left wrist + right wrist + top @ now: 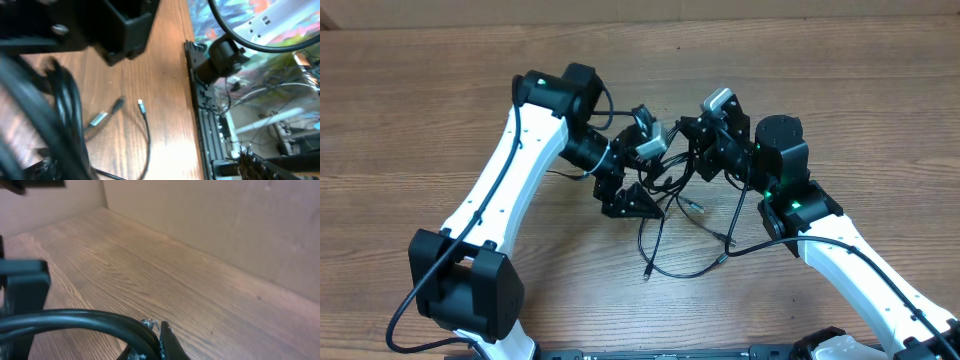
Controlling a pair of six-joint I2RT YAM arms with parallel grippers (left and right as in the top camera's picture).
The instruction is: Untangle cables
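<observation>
Pose: left hand (632, 200) tilted into cables (665, 190) | right hand (688, 150) facing it | left gripper open, right grip unclear

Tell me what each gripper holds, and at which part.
Left gripper holds nothing; right gripper is at the tangled cables, but its grip is hidden.

No legible text, label, brand mark, number or sign is found in any of the three views. No marking can be read on the cables (672, 188) or on the wooden table (880, 120). In the left wrist view, a colourful patterned surface (280, 25) is seen at 1 o'clock, but it is blurred and no characters can be resolved on it.
</observation>
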